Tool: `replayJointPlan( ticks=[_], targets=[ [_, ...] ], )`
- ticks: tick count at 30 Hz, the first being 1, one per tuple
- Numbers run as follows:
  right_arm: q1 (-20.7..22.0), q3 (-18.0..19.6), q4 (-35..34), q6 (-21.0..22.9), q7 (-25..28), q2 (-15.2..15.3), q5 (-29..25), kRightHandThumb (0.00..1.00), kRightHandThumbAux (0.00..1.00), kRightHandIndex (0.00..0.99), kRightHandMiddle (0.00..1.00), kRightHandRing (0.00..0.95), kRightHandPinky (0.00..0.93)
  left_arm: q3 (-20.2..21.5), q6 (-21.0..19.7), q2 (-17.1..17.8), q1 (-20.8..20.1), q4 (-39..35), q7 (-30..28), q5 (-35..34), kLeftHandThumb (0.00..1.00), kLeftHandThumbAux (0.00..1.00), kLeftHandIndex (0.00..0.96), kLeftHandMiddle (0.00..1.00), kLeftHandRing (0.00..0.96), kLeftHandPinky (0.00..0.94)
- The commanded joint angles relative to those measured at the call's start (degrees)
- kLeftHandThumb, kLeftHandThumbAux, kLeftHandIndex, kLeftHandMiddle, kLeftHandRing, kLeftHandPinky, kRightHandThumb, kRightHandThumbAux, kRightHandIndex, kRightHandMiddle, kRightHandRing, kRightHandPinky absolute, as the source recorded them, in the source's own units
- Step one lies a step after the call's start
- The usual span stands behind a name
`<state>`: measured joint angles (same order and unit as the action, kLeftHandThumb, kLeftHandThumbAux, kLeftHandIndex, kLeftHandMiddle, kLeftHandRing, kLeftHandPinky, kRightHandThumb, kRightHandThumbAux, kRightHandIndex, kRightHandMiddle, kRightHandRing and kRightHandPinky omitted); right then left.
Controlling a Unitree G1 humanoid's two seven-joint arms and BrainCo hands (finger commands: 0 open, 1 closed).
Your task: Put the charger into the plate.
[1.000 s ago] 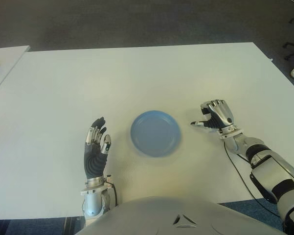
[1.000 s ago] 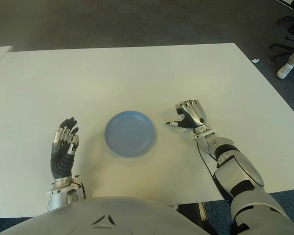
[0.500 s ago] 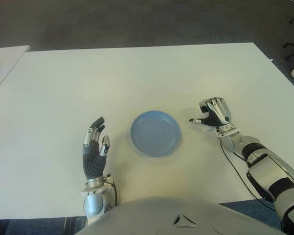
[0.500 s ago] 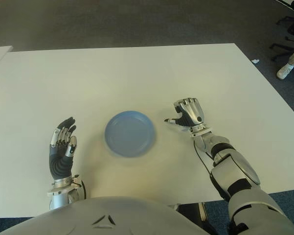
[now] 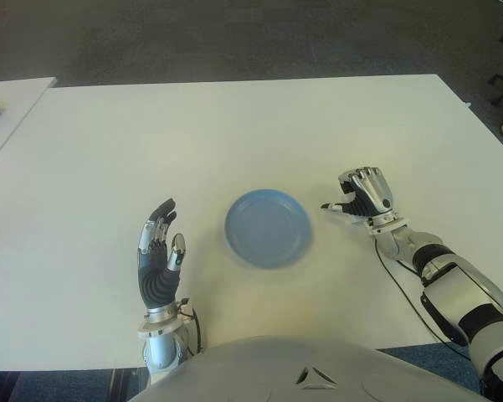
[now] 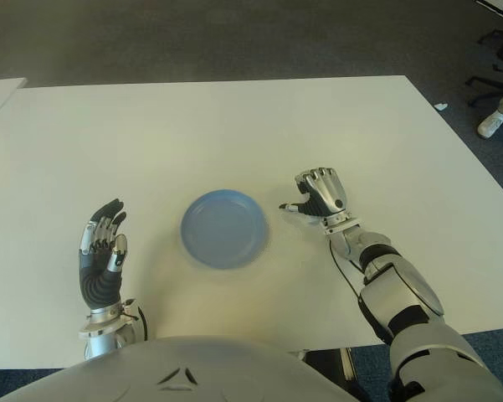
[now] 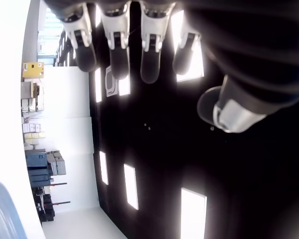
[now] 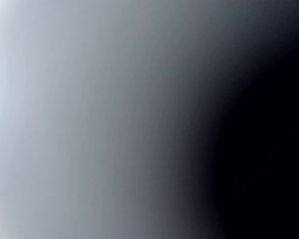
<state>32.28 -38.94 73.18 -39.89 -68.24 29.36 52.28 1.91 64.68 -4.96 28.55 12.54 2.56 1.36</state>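
A white table (image 5: 234, 126) fills our frame, blue plate (image 5: 267, 228) at centre. Right hand (image 5: 361, 198), centre-right, looks clenched; any charger inside is hidden. Left hand (image 5: 157, 261), lower left, is relaxed, empty. We'd expect a light, rigid, smooth body; grip its sides.

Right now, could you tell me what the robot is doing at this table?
The robot has a blue plate before it on the white table, and the plate holds nothing. Its right hand shows just right of the plate, fingers curled; whether it holds the charger cannot be seen. Its left hand shows left of the plate, open and holding nothing.
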Motion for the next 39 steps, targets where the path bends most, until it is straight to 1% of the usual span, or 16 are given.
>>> replayJointPlan(
  ticks=[1, 15, 20, 27, 32, 39],
  targets=[
    [-0.7, -0.4, 0.4, 0.1, 0.8, -0.8, 0.3, 0.894, 0.665, 0.850, 0.893, 0.896, 0.893, 0.5, 0.0, 0.2, -2.9, 3.7, 0.0, 0.4, 0.222, 0.531, 0.168, 0.185, 0.163, 0.162],
    [-0.6, -0.3, 0.4, -0.1, 1.3, -0.7, 0.1, 0.901, 0.663, 0.853, 0.895, 0.898, 0.894, 0.3, 0.9, 0.1, -3.2, 3.9, -0.1, 0.3, 0.231, 0.531, 0.167, 0.180, 0.157, 0.150],
    [-0.6, -0.1, 0.6, -0.2, 2.2, -0.8, -0.4, 0.911, 0.662, 0.852, 0.894, 0.894, 0.890, 0.4, 0.9, 0.0, -3.5, 4.1, 0.0, 0.4, 0.228, 0.526, 0.166, 0.180, 0.157, 0.150],
    [-0.6, 0.9, 0.8, -0.3, 4.8, -0.7, -1.6, 0.908, 0.669, 0.856, 0.893, 0.891, 0.887, 0.6, 0.6, -0.1, -4.3, 5.0, 0.2, 0.8, 0.228, 0.513, 0.167, 0.180, 0.155, 0.144],
    [2.9, 2.3, -0.6, -1.3, 6.7, -0.3, -2.4, 0.873, 0.680, 0.859, 0.895, 0.892, 0.889, 0.8, 0.7, 0.0, -5.2, 5.9, 0.2, 1.1, 0.226, 0.513, 0.165, 0.176, 0.153, 0.148],
    [4.6, 2.9, -2.8, -3.0, 6.0, 0.7, -2.1, 0.852, 0.687, 0.862, 0.897, 0.894, 0.892, 0.7, 0.4, -0.2, -5.7, 6.1, 0.3, 1.6, 0.219, 0.521, 0.159, 0.166, 0.144, 0.142]
  ],
)
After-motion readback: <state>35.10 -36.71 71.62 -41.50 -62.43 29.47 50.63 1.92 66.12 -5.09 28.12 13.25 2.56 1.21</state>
